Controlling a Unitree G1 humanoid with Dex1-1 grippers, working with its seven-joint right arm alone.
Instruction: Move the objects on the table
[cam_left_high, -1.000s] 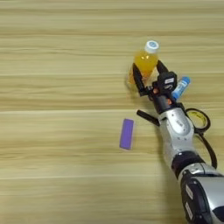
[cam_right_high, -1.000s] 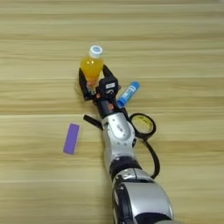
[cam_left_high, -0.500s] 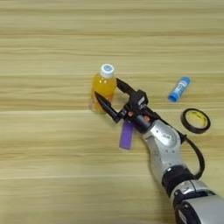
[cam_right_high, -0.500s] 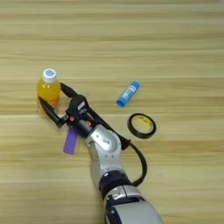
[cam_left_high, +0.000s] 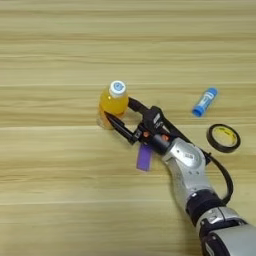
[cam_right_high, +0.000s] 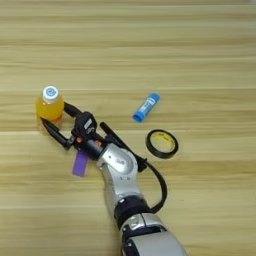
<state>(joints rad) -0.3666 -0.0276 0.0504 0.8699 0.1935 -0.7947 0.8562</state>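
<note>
The hand (cam_left_high: 118, 114) seems clamped round the upright orange-drink bottle (cam_left_high: 113, 102); keep it vertical, clear of the purple block (cam_left_high: 144, 157) just beside.

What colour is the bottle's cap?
The bottle's cap is white with a bluish middle, clearest in the left eye view.

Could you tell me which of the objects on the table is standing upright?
The orange-drink bottle, white cap up, between the tool's fingers; the blue-and-white tube, purple block and tape ring lie flat.

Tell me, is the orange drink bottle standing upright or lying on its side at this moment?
Upright. The orange-drink bottle shows its white cap on top, seen from above, with the orange body below it, resting on the table. The right gripper has a finger on each side of it.
</note>
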